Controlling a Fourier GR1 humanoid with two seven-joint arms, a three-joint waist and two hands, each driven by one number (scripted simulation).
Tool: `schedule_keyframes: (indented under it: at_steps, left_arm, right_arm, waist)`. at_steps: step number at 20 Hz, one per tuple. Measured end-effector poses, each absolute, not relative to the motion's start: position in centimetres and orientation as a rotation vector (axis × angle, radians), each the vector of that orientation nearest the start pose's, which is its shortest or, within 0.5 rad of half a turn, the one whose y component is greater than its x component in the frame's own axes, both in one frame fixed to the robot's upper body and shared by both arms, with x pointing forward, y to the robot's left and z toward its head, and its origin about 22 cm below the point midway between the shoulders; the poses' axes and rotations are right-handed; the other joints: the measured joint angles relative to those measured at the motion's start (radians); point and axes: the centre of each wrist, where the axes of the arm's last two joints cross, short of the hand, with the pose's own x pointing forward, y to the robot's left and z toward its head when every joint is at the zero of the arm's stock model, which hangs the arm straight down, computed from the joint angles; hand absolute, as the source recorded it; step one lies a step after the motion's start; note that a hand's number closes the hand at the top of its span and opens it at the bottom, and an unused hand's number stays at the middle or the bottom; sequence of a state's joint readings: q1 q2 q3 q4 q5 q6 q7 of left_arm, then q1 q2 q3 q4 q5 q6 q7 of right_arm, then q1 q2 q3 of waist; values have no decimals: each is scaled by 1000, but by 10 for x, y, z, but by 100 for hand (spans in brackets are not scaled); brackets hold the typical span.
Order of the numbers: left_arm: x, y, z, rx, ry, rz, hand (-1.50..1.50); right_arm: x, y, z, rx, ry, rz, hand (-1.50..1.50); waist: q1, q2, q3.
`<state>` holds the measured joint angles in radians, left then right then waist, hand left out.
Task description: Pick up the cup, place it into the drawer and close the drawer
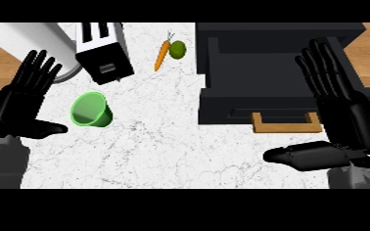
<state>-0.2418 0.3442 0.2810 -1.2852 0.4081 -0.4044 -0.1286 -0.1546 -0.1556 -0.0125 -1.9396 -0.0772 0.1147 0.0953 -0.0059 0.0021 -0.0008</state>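
Observation:
A green cup (pixel 92 110) stands upright on the white marble counter (pixel 166 142) at the left, its mouth facing the view. A dark drawer unit (pixel 274 73) stands at the right, its drawer pulled out with a wooden handle (pixel 286 125) at the front. My left hand (pixel 25 98) is open at the left edge, fingers up, just left of the cup and apart from it. My right hand (pixel 336 107) is open at the right edge, fingers up, over the drawer unit's right side. Neither hand holds anything.
A black and white toaster (pixel 104 51) stands behind the cup. A carrot (pixel 162 55) and a green fruit (pixel 177 49) lie at the back, left of the drawer unit. A large white cylinder (pixel 36 41) stands at the back left. Wooden floor shows past the counter's edges.

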Motion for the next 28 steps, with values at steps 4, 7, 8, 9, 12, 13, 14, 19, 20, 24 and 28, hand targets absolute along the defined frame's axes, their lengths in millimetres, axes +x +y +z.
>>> schedule_keyframes:
  at_steps: [4, 7, 8, 9, 12, 13, 14, 19, 20, 24, 28]
  left_arm:
    - [296, 375, 11, -192, -1730, -6, -150]
    - [293, 382, -11, -159, -1703, -2, -150]
    - [294, 386, -17, -147, -1694, -2, -150]
    - [294, 388, -24, -138, -1685, -1, -150]
    - [291, 395, -43, -116, -1660, -1, -150]
    - [291, 400, -45, -110, -1651, 4, -150]
    - [291, 399, -51, -104, -1645, 6, -150]
    - [280, 403, -78, -65, -1619, 7, -150]
    - [278, 402, -84, -52, -1611, 10, -150]
    - [274, 401, -94, -21, -1595, 6, -150]
    - [267, 396, -104, 5, -1592, 8, -150]
  right_arm:
    - [255, -243, 129, 80, -1984, 258, -150]
    - [259, -243, 129, 74, -1992, 259, -150]
    - [259, -245, 130, 73, -1994, 259, -150]
    - [263, -243, 134, 67, -1997, 260, -150]
    - [263, -245, 143, 68, -1998, 263, -150]
    - [260, -248, 144, 67, -2000, 265, -150]
    - [262, -246, 144, 68, -2002, 265, -150]
    - [267, -248, 149, 77, -2002, 268, -150]
    - [266, -250, 149, 76, -2004, 268, -150]
    - [274, -250, 148, 79, -2012, 262, -150]
    - [275, -253, 147, 84, -2016, 268, -150]
  waist:
    - [0, 0, 0]
    - [-1, 0, 0]
    - [-2, 1, 0]
    - [-2, 1, 0]
    - [-4, 1, 0]
    - [-5, 1, -1]
    - [-6, 1, 0]
    - [-10, 4, -1]
    - [-13, 4, -2]
    - [-16, 7, -2]
    - [-23, 10, -4]
